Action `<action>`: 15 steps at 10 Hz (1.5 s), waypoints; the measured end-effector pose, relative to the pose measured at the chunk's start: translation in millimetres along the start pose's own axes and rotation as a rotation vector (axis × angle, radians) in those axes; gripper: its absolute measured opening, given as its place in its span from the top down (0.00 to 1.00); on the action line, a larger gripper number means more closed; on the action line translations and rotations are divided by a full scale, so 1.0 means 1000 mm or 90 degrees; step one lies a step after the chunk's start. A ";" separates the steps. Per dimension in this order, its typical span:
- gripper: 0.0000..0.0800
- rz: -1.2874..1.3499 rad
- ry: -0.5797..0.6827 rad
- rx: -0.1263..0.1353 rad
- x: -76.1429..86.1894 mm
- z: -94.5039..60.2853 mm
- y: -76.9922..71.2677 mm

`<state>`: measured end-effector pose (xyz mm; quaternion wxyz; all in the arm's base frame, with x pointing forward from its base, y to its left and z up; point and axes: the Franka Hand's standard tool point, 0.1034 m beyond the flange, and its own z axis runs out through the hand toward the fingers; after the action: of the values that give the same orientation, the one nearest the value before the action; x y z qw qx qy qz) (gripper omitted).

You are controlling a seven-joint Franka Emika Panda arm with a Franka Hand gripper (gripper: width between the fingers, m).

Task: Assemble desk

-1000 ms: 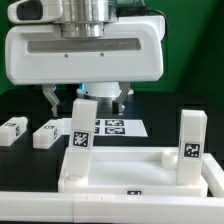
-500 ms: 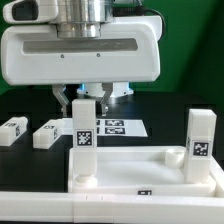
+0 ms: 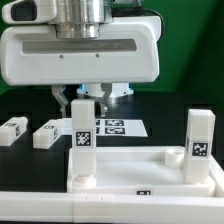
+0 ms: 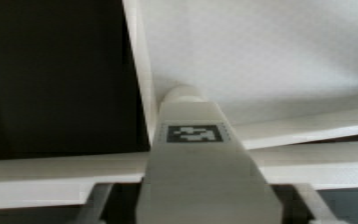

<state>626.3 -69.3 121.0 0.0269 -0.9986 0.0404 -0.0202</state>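
The gripper has just squeezed shut. A moment ago its fingers stood wide apart, and the held leg leaned a little. Now the fingers press on both sides of the leg's top, and the leg stands straight up. It stands at the corner of the tabletop on the exterior view's left. This looks like a good grip, so the robot can likely push or turn this leg tight into its round hole next. How deep the leg already sits cannot be seen.

The tabletop has a raised rim all round, like a flat tray. Two legs stand in it: the held leg at one corner, and the second leg upright at the corner on the exterior view's right.

Outside it, on the black table, the first loose leg and the other loose leg lie flat, off the tabletop's left edge. The marker board lies behind the tabletop.
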 end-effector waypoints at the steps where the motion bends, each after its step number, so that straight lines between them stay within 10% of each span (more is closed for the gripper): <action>1: 0.64 0.021 0.000 0.001 0.000 0.000 0.000; 15: 0.64 0.555 -0.004 0.008 0.000 0.003 -0.019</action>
<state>627.8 -50.2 119.0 0.0389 -0.8881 0.4580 -0.0040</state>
